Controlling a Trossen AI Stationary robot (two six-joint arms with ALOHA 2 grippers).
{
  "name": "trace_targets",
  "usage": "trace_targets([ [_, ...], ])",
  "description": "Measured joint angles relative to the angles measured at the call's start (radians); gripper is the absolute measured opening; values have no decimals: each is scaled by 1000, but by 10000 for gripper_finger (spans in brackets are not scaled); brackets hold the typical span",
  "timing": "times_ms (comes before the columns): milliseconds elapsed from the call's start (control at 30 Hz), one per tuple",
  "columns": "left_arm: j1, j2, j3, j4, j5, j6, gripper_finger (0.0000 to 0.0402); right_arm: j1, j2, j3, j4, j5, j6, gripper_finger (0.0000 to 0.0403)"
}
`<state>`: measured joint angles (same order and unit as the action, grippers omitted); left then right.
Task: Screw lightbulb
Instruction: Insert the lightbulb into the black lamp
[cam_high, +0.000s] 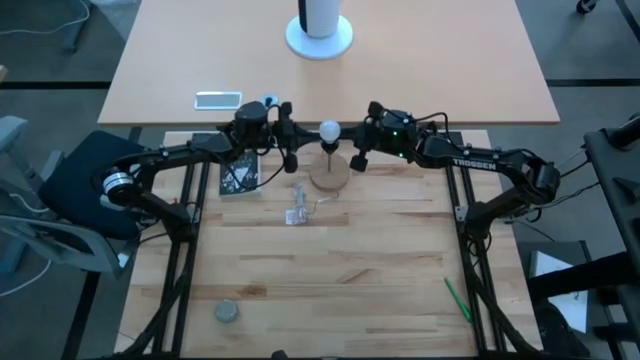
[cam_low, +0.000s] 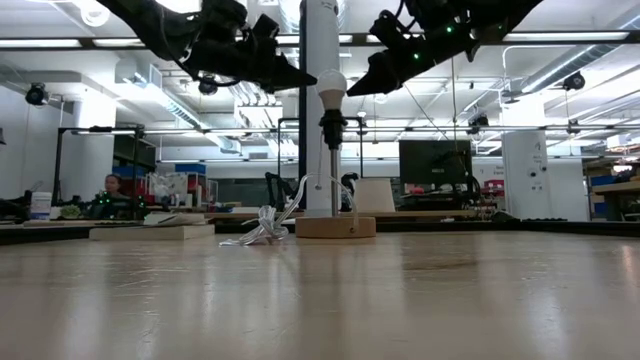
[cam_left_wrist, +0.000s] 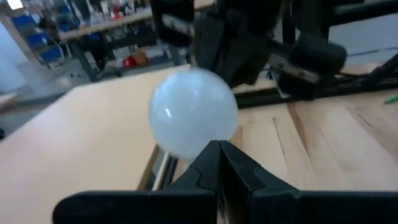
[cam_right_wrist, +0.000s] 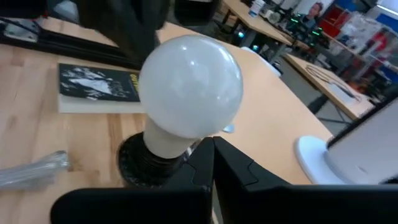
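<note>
1. Both pairs of jaws are seen pressed together: in each wrist view the two dark fingers meet in one closed wedge, and nothing is pinched between them.
2. The lightbulb (cam_high: 329, 130) is seated upright in the black socket (cam_right_wrist: 140, 163), on top of a thin stem that rises from a round wooden disc (cam_high: 329, 177) on the table (cam_high: 400, 270). In the low view the bulb (cam_low: 331, 88) is seen high above the disc (cam_low: 335, 227).
3. The left gripper (cam_high: 291, 135) is held just beside the bulb on its left, at the height of the globe. Its closed tip (cam_left_wrist: 217, 163) is seen very close below the globe (cam_left_wrist: 193, 112); whether it touches cannot be told.
4. The right gripper (cam_high: 360, 148) is held just beside the bulb on the other side. Its closed tip (cam_right_wrist: 208, 163) is seen near the neck of the bulb (cam_right_wrist: 189, 87).
5. Both arms are stretched inward from the two sides of the table, so that the grippers face each other with the bulb between them; in the low view they slope down toward it.
6. A crumpled clear wrapper (cam_high: 296, 213) lies on the table near the disc, and a dark booklet (cam_high: 238, 176) lies under the left arm.
</note>
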<state>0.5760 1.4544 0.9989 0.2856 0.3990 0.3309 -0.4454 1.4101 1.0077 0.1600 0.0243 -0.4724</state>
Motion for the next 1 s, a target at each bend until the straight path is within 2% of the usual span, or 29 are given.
trace_targets([
  [267, 0, 0, 0, 19, 0, 3, 0, 8, 0, 0, -7, -25, 19, 0],
  [367, 0, 4, 0, 22, -43, 4, 0, 10, 0, 0, -8, -26, 19, 0],
  [867, 1, 26, 0, 40, -61, 0, 0, 38, 0, 0, -33, -34, 22, 0],
  [1000, -1, 24, 0, 12, -100, 0, 0, 41, 0, 0, -35, -33, 22, 0],
])
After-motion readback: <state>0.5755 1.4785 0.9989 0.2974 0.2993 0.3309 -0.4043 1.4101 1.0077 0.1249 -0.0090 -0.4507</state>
